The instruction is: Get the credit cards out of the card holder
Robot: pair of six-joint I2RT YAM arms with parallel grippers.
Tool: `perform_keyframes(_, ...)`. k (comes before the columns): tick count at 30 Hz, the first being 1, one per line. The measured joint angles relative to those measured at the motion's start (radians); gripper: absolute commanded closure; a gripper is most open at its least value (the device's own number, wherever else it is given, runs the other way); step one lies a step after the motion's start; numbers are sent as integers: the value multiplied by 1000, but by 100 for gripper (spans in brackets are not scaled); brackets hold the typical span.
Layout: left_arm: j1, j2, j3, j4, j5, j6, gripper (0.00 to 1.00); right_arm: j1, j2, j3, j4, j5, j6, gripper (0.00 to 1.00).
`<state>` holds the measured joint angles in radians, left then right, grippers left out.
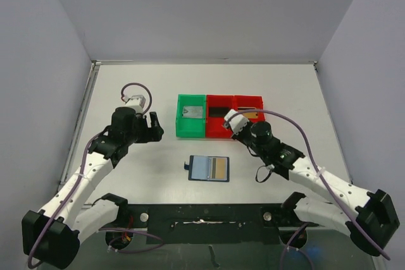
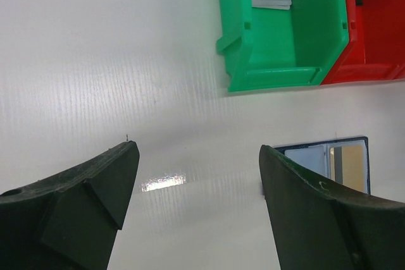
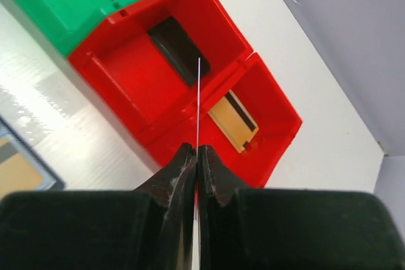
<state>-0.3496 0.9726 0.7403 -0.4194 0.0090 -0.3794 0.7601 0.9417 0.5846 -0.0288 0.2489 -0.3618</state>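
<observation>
Counting three trays (image 1: 191, 132), one card (image 1: 192, 112) each; right tool (image 3: 197, 151) pinches a fourth card (image 3: 199, 93).

Tray row (image 1: 190, 97) beyond card holder (image 1: 209, 169)

Ahead-right of the left gripper (image 2: 197, 153) stands a green plastic tray (image 1: 190, 132) holding a silver-grey card (image 1: 192, 112). Touching its right side, ahead of the thin card (image 3: 198, 93) pinched in the right gripper (image 3: 197, 153), a red plastic tray (image 3: 126, 77) holds a black card (image 3: 177, 49), a second red tray (image 3: 275, 115) a gold-orange striped card (image 3: 233, 120). Between the grippers lies a navy bifold card holder (image 1: 204, 169).
</observation>
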Motion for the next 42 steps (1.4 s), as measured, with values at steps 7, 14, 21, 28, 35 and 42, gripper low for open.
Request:
perform_keyframes(7,7,-19,-9,0,2,1,23,-112,309,278,-66,-162,-211,100)
perform_keyframes(14,20,-29,-10,1,4,10,23,-132,608,500,-157,-235,-351,100)
perform_keyframes(21,24,-42,-11,2,8,20,23,-152,700,527,-214,-234,-406,100)
perform_keyframes(28,26,-42,-11,2,11,23,23,-152,752,568,-216,-233,-440,100)
perform_keyframes(35,33,-43,-11,3,14,24,23,-151,842,618,-226,-202,-473,100)
perform_keyframes(42,38,-43,-11,3,23,25,23,-150,910,626,-180,-142,-495,93)
